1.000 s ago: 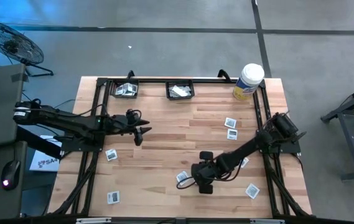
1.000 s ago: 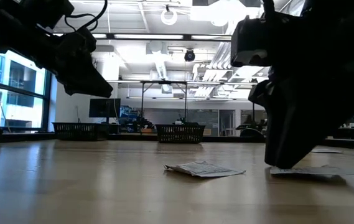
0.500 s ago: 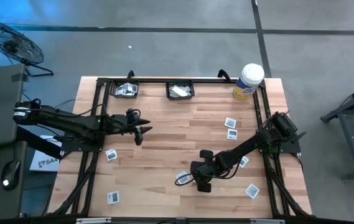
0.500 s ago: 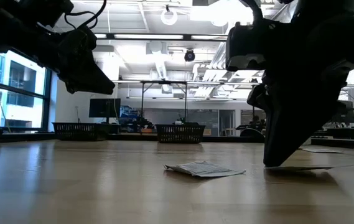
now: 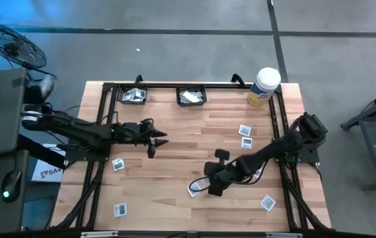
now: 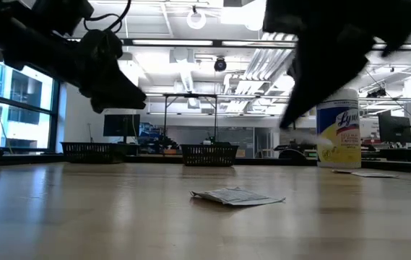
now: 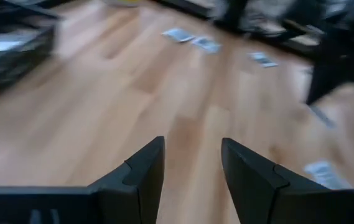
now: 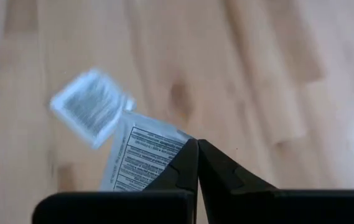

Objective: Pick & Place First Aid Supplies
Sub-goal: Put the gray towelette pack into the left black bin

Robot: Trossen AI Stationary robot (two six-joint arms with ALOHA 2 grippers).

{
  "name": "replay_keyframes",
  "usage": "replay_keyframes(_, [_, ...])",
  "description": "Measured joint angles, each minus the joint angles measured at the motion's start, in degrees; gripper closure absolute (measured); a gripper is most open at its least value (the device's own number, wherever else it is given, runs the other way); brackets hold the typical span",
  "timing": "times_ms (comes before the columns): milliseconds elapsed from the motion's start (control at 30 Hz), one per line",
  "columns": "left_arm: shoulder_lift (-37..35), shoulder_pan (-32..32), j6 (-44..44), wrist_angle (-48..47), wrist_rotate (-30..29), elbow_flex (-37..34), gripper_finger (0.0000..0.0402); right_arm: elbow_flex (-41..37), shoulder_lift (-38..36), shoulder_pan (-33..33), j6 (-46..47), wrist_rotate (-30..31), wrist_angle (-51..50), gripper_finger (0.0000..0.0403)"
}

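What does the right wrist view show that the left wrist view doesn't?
Only the right wrist view shows the right gripper up close, its jaws pinched shut on a printed white packet, with a second packet beside it. Only the left wrist view shows the left gripper, its jaws apart and empty, a black basket and scattered packets farther off. Both show the wooden table.

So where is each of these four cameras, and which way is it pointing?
High view: overhead, looking straight down on the table; both arms show.
Low view: at tabletop height, looking level across into the room; both arms show as dark shapes.
Left wrist view: on the left arm, looking past its open left claw at bare wood.
Right wrist view: on the right arm, looking at its shut right claw pinching a packet.
Shared: the white tub shows in high and low views.
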Motion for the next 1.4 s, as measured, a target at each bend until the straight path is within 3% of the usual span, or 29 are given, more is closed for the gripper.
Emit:
replay_keyframes(167, [9.70,0.00,-3.16,15.33,13.07,0.58,0.0240,0.02,-0.83,0.02,-2.96,8.67,0.34,0.0401])
replay_keyframes(267, [16.07,0.00,-8.35,21.22,18.48,3.62,0.0214,0.04,-0.85,-0.14,-5.38,13.23,0.72,0.0402])
replay_keyframes(467, [27.87,0.04,-16.10,19.31,16.71,13.89,0.0144,0.04,-0.83,-2.08,-7.52,19.94,1.14,0.0402])
replay_keyframes(633, [34.48,0.00,-14.25,19.57,18.81,22.03,0.0141,0.11,-0.83,-3.80,-7.86,20.42,1.76,0.0402])
replay_keyframes(833, [37.11,0.00,-13.68,13.11,14.94,25.97,0.0168,0.13,-0.85,-3.83,-10.10,22.17,4.80,0.0402])
replay_keyframes(1100, [37.14,-0.09,-11.15,14.16,16.74,26.01,0.0212,0.13,-0.85,-3.85,-11.71,25.34,6.98,0.0402])
replay_keyframes(1267, [37.14,-0.09,-10.37,13.53,16.53,26.01,0.0283,0.13,-0.88,-3.87,-13.38,25.10,9.44,0.0402])
replay_keyframes(1400, [37.14,-0.09,-9.20,13.90,16.56,26.01,0.0372,0.13,-0.88,-3.87,-12.63,24.33,9.55,0.0399])
